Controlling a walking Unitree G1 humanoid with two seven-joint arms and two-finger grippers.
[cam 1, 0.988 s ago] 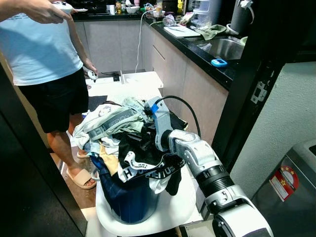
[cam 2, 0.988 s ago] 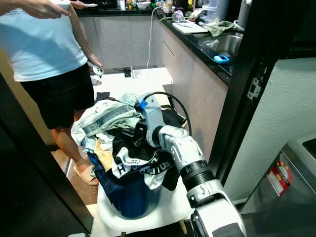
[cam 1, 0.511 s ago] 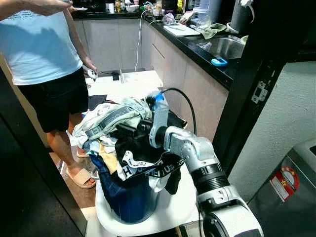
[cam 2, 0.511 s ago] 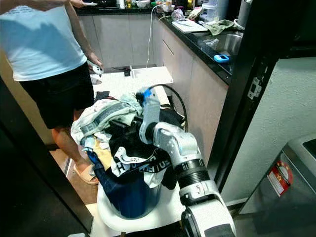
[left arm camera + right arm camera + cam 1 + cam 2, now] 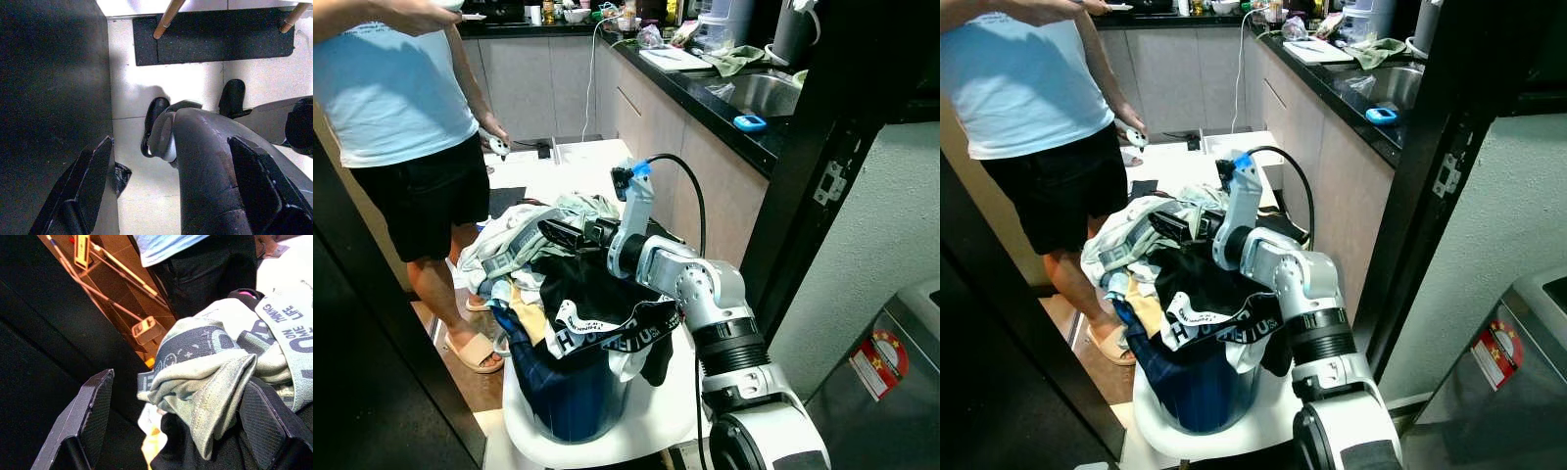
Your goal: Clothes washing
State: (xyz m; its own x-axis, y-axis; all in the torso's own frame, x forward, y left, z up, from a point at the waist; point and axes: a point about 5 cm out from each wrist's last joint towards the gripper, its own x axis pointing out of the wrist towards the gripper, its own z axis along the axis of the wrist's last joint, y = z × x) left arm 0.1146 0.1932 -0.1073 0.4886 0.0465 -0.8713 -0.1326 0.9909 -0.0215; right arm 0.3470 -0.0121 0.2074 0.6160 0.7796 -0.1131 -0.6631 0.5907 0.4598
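Biggest thing in the room is the kitchen counter (image 5: pixel 724 116) with its dark top running along the right side, a sink (image 5: pixel 759 93) set into it and a small blue thing (image 5: pixel 748 122) sitting near its front edge. A person (image 5: pixel 396 108) in a light blue shirt and black shorts stands on the left, just beside the laundry.

The laundry basket (image 5: pixel 570 390) is dark blue and sits on a round white stool (image 5: pixel 656 406), heaped way over the rim with clothes (image 5: pixel 558 284) — a pale grey-green printed garment (image 5: pixel 524 235) is on top toward the person's side, and a black piece with a lettered waistband (image 5: pixel 612 333) hangs over the front rim.

The right hand (image 5: pixel 570 233) is stretched out over the top of the heap, fingers (image 5: pixel 93 406) spread wide on either side of that grey-green garment, not closed on anything; the wrist view has the folded fabric right between them.

The left hand (image 5: pixel 171 196) hangs low by the tiled floor (image 5: pixel 195 93) — fingers wide apart, nothing in them, one of the robot's dark limbs in between.
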